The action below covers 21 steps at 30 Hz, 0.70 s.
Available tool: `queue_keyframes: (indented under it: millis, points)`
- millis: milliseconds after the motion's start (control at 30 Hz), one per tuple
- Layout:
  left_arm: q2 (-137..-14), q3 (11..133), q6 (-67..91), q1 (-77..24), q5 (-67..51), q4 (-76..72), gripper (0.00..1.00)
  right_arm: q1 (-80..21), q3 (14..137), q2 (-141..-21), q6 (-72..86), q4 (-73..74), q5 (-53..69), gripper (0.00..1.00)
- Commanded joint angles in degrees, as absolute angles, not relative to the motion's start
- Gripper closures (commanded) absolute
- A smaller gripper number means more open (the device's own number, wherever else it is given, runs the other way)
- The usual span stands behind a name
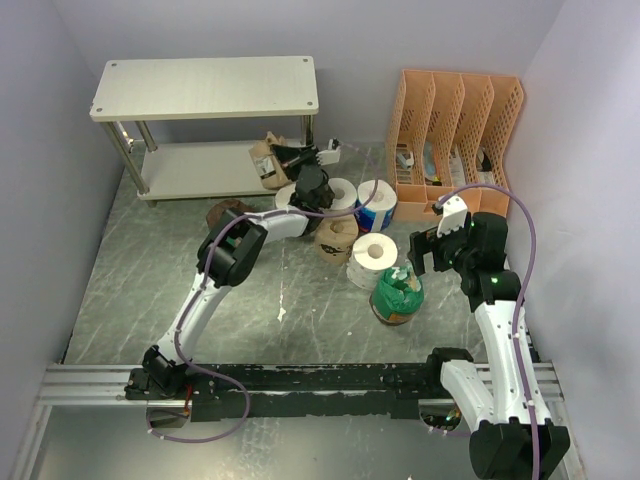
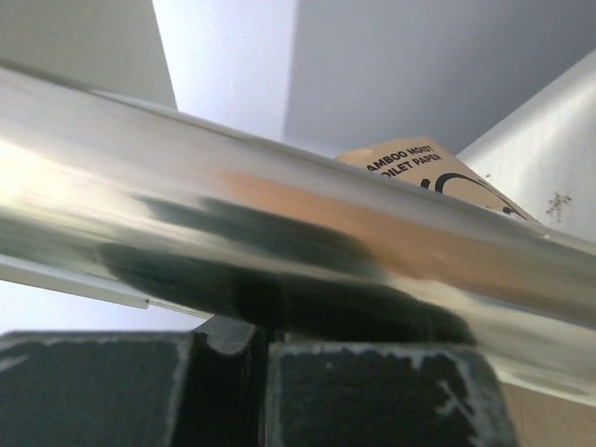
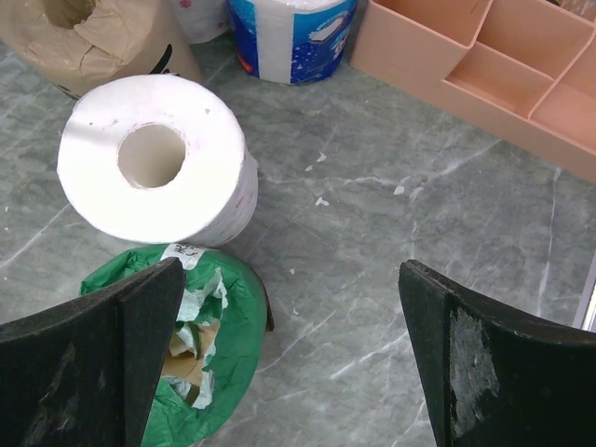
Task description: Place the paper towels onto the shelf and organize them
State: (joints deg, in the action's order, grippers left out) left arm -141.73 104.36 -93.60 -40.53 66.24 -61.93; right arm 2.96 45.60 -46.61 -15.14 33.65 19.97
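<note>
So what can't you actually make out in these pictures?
Left wrist view: a shiny metal tube fills the frame, hiding most of the tan package behind it.
Top view: the left gripper is shut, but whether it pinches that package is unclear.
Right wrist view: a dark finger covers part of the green-wrapped roll.
Top view: contents of the orange organizer, too small.

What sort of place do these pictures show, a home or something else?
Probably a robot test cell, not a home: plain walls enclose a marbled table, the left arm and right arm are bolted to a rail, and the shelf and paper towels look staged.
</note>
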Motion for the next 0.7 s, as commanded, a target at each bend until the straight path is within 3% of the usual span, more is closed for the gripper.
queue_keyframes:
  millis: [0, 233, 667]
  points:
    - [-145.52, 103.40, -93.41, -39.60, 65.64, -68.79, 0.93, 3.47, 45.28, -46.82, -15.56, 32.39, 19.69, 0.00]
    - [-152.01, 103.18, -101.57, -41.95, 69.07, -80.66, 0.93, 3.43, 45.04, -46.74, -15.47, 32.08, 19.47, 0.00]
    - [-152.46, 99.51, -106.30, -47.49, 75.07, -88.36, 0.93, 3.43, 45.17, -47.10, -15.38, 32.12, 19.16, 0.00]
